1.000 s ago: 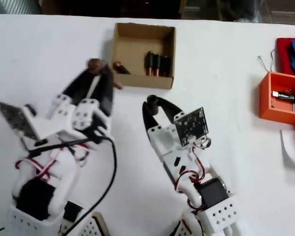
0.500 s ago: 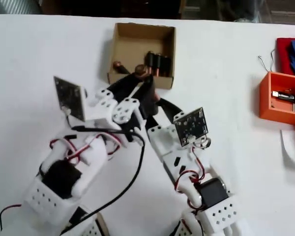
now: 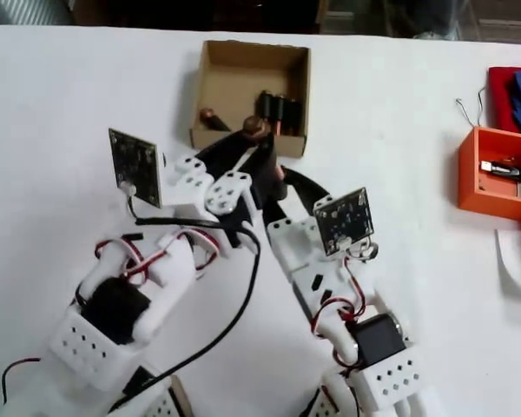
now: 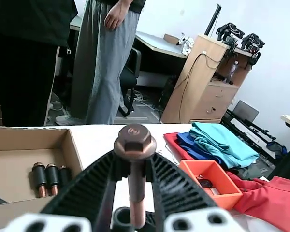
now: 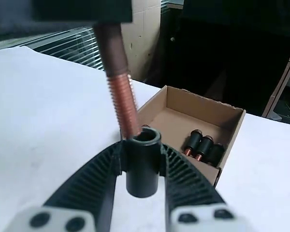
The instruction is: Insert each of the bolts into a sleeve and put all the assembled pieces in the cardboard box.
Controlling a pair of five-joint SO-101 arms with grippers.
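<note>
Nearest the right wrist camera, the right gripper (image 5: pixel 142 157) is clamped around an upright black sleeve (image 5: pixel 142 181). Just above it, the left gripper (image 4: pixel 132 164) pinches a copper bolt (image 4: pixel 133 145) below its hex head, which the left wrist view shows. The right wrist view instead shows the threaded tip at the rim of the sleeve's mouth. Beyond, the cardboard box (image 3: pixel 243 56) holds three assembled pieces (image 3: pixel 276 113) side by side, with another piece (image 3: pixel 210 116) by its left wall. Since a second ago, the left arm has swung from beside the box over to the right gripper.
</note>
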